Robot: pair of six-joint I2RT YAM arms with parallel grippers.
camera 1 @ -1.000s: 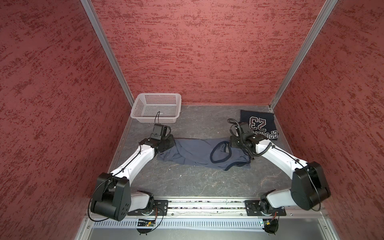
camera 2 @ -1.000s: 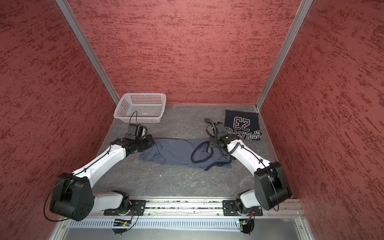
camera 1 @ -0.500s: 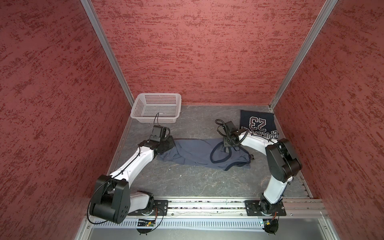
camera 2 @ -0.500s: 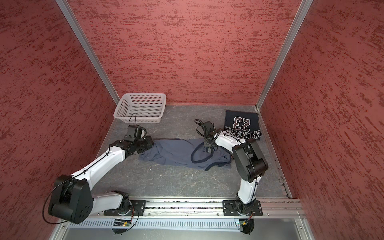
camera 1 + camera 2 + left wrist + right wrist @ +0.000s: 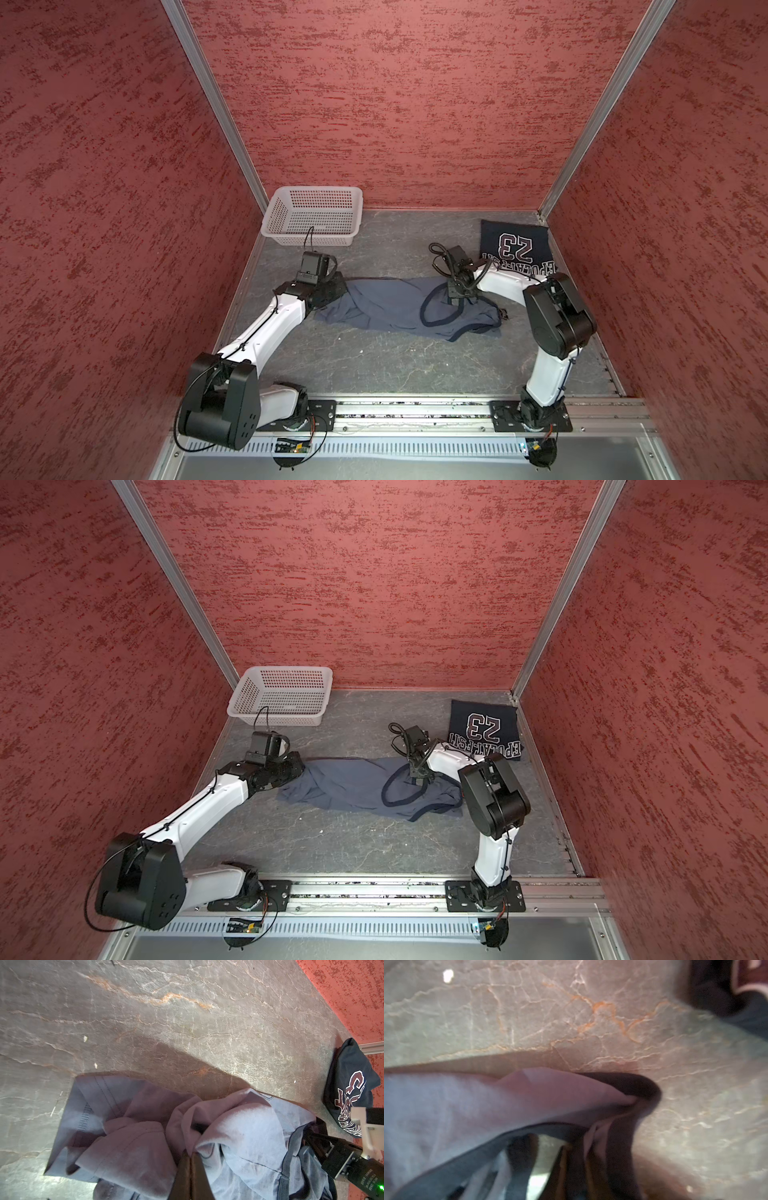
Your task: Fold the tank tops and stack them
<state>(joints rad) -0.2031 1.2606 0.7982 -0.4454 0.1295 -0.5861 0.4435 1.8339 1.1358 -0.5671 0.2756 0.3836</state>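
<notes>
The slate grey-blue tank top lies crumpled and stretched sideways across the middle of the table. My left gripper is shut on a bunched fold at its left end. My right gripper sits on its right part, with the jaws close together on the dark trim beside the looped neckline. The wrist view there is blurred. The dark navy tank top, folded with its "23" print up, lies at the back right corner, apart from both grippers.
A white perforated basket stands at the back left against the wall. Red walls close in three sides. The grey stone table runs bare from the grey-blue top to the front rail. The right arm's elbow stands raised near the right wall.
My right gripper has come down on the grey-blue top at the neckline trim and its jaws are closing there. The right elbow has swung up and inward. The left arm has not moved.
</notes>
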